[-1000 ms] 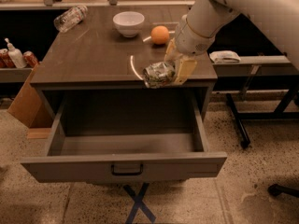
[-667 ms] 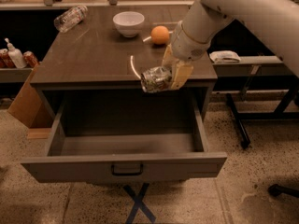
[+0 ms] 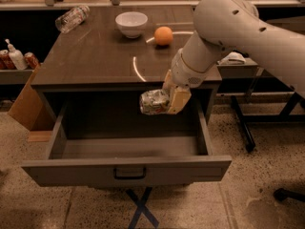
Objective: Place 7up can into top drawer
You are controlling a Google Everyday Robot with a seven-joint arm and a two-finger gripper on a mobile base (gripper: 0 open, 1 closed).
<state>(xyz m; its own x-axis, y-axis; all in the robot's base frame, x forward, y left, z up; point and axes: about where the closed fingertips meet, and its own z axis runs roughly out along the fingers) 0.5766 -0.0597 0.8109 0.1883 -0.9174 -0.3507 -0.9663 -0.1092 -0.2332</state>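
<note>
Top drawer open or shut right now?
Open: the top drawer is pulled out, floor exposed. The gripper holds the 7up can on its side above it.

A high front camera looks down into the open top drawer (image 3: 71,171), tool (image 3: 163,102) above it.

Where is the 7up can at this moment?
In the camera view, the 7up can lies sideways in the gripper, held in the air over the open top drawer, right of centre, just below the table's front edge.

Smooth white arm (image 3: 228,27), tan end effector (image 3: 169,99) above top drawer (image 3: 71,171).
</note>
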